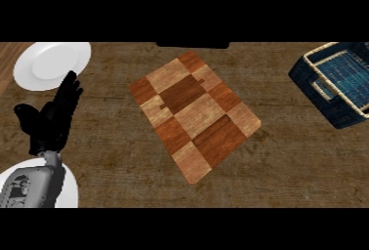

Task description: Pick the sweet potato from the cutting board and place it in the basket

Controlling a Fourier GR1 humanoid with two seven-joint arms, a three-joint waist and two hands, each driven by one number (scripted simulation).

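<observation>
A checkered wooden cutting board (194, 114) lies tilted in the middle of the counter with nothing on it. No sweet potato shows anywhere in the head view. The dark blue basket (338, 83) with a pale rim sits at the far right, its inside showing only blue weave. My left hand (54, 114) stands at the left with straight fingers pointing up, well away from the board, holding nothing. My right hand is out of sight.
A white plate (51, 65) lies at the upper left, just above my left hand. Another white plate (69, 193) sits under my left forearm at the lower left. A dark object (193, 45) shows at the counter's far edge.
</observation>
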